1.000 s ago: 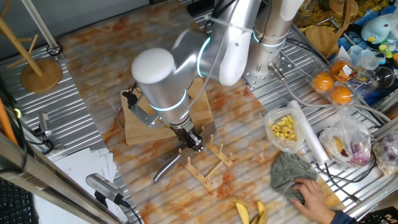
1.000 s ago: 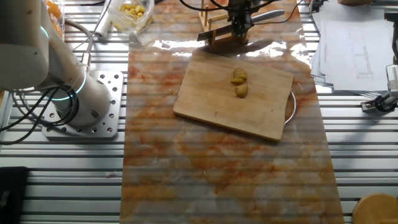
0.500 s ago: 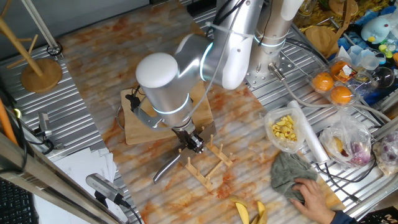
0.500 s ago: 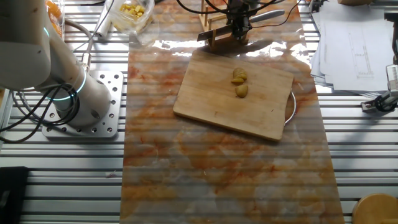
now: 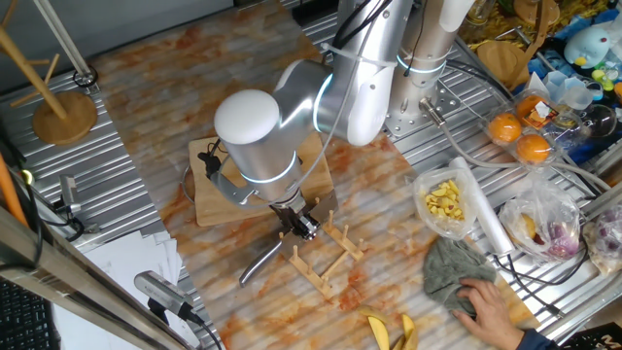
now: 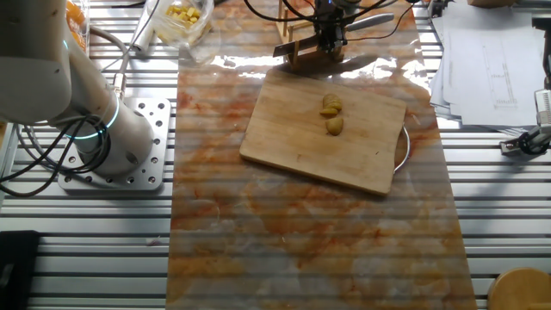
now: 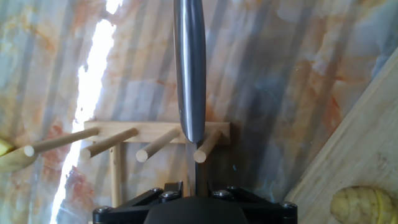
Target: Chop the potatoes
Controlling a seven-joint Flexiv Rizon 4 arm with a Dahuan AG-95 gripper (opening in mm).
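Hand view: tool (image 7: 194,186) over rack (image 7: 155,134), cutting board (image 7: 354,162) edge just beside.

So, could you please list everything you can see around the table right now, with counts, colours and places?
potatoes: a small cluster, yellow-olive, on the cutting board.
cutting board: one, light wood, mid-table.
knife: one, metal handle, resting in the peg rack.
peg rack: one, pale wood, beside the board.
plastic bag: one, clear, holding pale yellow pieces, at the table's edge.
oranges: three, orange, past the bag.
banana peels: yellow, near the table's edge.
cloth: one, grey, under a person's hand.
papers: white, off to one side.
gripper: one, black, at the knife; jaw state unclear.
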